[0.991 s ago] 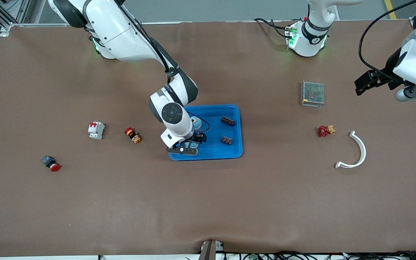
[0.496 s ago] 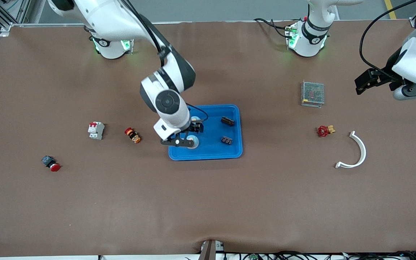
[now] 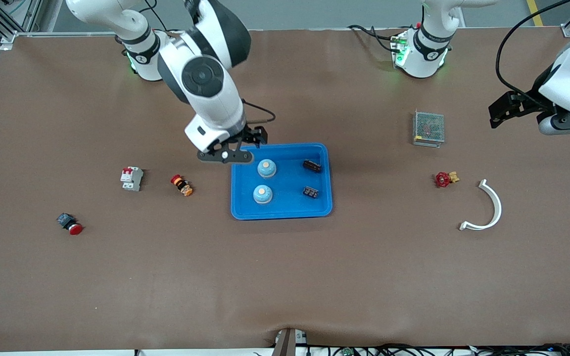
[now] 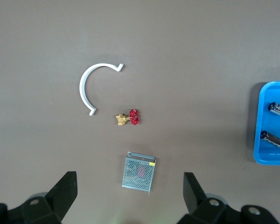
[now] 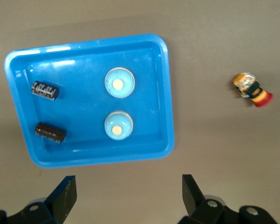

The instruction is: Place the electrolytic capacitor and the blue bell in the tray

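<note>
The blue tray (image 3: 290, 208) lies mid-table. In it are two blue bells (image 3: 266, 168) (image 3: 262, 194) and two dark electrolytic capacitors (image 3: 311, 165) (image 3: 310, 192). My right gripper (image 3: 239, 148) is open and empty, up in the air over the tray's corner toward the right arm's base. The right wrist view shows the tray (image 5: 166, 98), both bells (image 5: 119, 83) (image 5: 117, 125), both capacitors (image 5: 45, 90) (image 5: 50, 132) and the open right gripper (image 5: 127, 198). My left gripper (image 3: 510, 111) waits open and empty at the left arm's end of the table; it also shows in the left wrist view (image 4: 129, 196).
A metal mesh box (image 3: 428, 128), a red valve (image 3: 444, 179) and a white curved piece (image 3: 488, 207) lie toward the left arm's end. A white breaker (image 3: 131, 178), an orange button (image 3: 181, 185) and a red pushbutton (image 3: 70, 224) lie toward the right arm's end.
My right gripper has let go of a blue bell in the tray, risen, and drawn back toward its base. The left arm has barely moved.
</note>
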